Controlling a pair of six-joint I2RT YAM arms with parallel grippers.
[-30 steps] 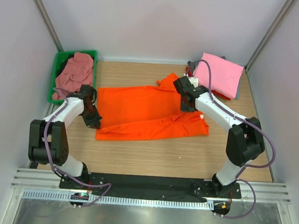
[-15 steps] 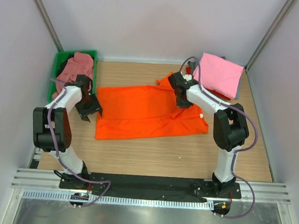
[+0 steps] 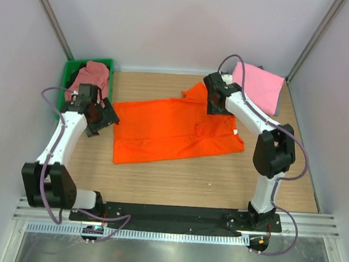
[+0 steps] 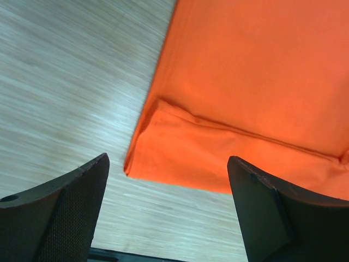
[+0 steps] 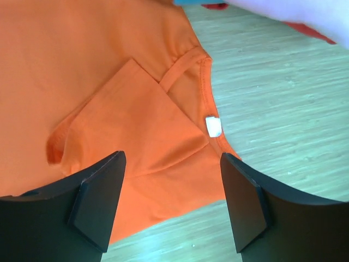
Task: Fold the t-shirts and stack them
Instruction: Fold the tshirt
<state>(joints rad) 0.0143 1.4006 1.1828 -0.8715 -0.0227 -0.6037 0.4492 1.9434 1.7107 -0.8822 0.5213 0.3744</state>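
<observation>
A bright orange t-shirt point(image 3: 171, 131) lies flat on the wooden table, folded lengthwise, its white neck label point(image 5: 214, 126) near the right edge. My left gripper point(image 3: 107, 118) hovers open just off the shirt's left edge, with the folded corner point(image 4: 158, 142) in its wrist view and nothing between its fingers. Over the shirt's upper right part, my right gripper point(image 3: 215, 105) stands open and empty above the collar and a tucked sleeve point(image 5: 125, 120). A pink t-shirt point(image 3: 258, 86) tops a folded stack at the back right. A dusty-pink t-shirt point(image 3: 89, 83) lies crumpled in the bin.
The green plastic bin point(image 3: 67, 78) sits at the back left corner against the wall. Red and grey cloth edges point(image 3: 265, 112) peek from under the pink stack. White walls enclose the table on three sides. The arm bases stand on the black rail point(image 3: 168, 214) at the near edge.
Both grippers have let go of the orange shirt and opened. The left one drew back to the left, the right one moved toward the back. The shirt now lies flat.
</observation>
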